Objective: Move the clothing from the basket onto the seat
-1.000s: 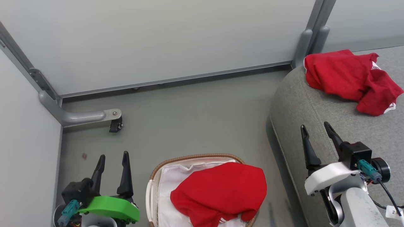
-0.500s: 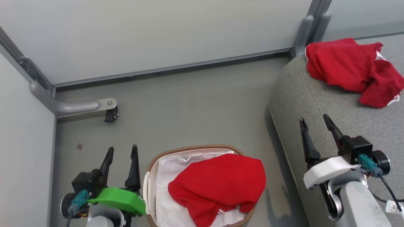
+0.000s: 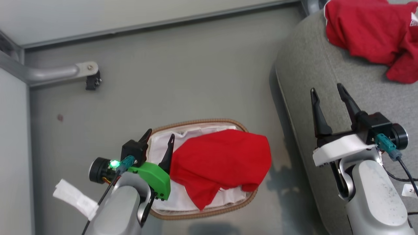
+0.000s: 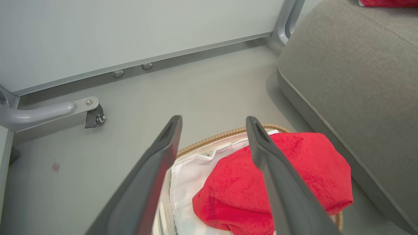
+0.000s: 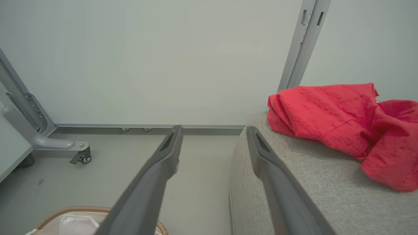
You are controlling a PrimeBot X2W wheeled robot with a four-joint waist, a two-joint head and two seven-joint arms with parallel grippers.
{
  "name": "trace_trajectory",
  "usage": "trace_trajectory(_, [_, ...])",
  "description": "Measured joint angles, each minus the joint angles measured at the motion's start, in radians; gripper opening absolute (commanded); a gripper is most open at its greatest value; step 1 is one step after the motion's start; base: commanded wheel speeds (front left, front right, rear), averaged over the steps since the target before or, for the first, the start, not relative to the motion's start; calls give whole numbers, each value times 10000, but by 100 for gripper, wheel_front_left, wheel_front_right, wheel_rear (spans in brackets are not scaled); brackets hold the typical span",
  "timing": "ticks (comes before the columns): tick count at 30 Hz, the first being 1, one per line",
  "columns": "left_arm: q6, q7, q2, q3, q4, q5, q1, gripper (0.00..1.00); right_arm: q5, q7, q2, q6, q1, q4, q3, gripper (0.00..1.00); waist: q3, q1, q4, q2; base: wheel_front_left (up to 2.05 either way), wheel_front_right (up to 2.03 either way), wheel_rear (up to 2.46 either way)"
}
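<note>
A grey floor (image 3: 183,75) meets pale partition panels (image 5: 147,58) along a metal base rail (image 3: 156,23). A curved grey leg (image 3: 52,72) ends in a small black caster (image 3: 93,81). A reddish spot (image 3: 60,117) marks the floor nearby.

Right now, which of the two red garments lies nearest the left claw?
The red garment in the basket, beside the open left claw; the other red garment lies on the grey seat.

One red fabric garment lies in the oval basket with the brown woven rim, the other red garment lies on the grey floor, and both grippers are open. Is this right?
Not quite. The other bright red fabric garment lies on the large grey upholstered sofa cushion, not on the floor, as the right wrist view shows. The rest holds.
</note>
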Motion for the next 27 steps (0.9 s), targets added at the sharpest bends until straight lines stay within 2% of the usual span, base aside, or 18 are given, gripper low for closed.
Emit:
trace_trajectory(7, [-2, 286, 125, -1542, 2065, -435, -1379, 100, -75, 0, -2, 0, -492, -420, 219, 100, 1301, 0, -336, 0, 0, 0, 0])
trace_trajectory(14, [-2, 811, 211, -2982, 3342, -744, -2126, 100, 119, 0, -2, 0, -807, -803, 437, 100, 2486, 1, -733, 0, 0, 0, 0])
trace_trajectory(18, [-2, 1120, 343, -3450, 3944, -819, -2646, 100, 209, 0, -4, 0, -952, -986, 569, 100, 3060, 1, -976, 0, 0, 0, 0])
trace_trajectory(27, [203, 1532, 500, -3618, 4918, -688, -3824, 100, 441, 0, -2, 0, -1218, -1281, 872, 100, 4043, 1, -1470, 0, 0, 0, 0])
